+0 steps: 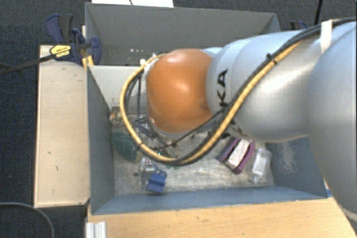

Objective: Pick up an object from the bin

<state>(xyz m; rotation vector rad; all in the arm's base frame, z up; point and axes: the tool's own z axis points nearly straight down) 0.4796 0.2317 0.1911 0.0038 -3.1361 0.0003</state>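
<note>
Small blue block (156,181) just beside the hand (148,164), by the bin's (212,198) front wall; hand's opening indiscernible.

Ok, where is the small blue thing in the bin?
In the camera view the small blue thing lies on the bin floor by the lower wall, left of centre, just below-right of the dark green lump.

A blue block (155,181) lies near a dark green lump (124,145); a purple-and-white packet (239,154) lies beside a clear bottle (260,163).
</note>
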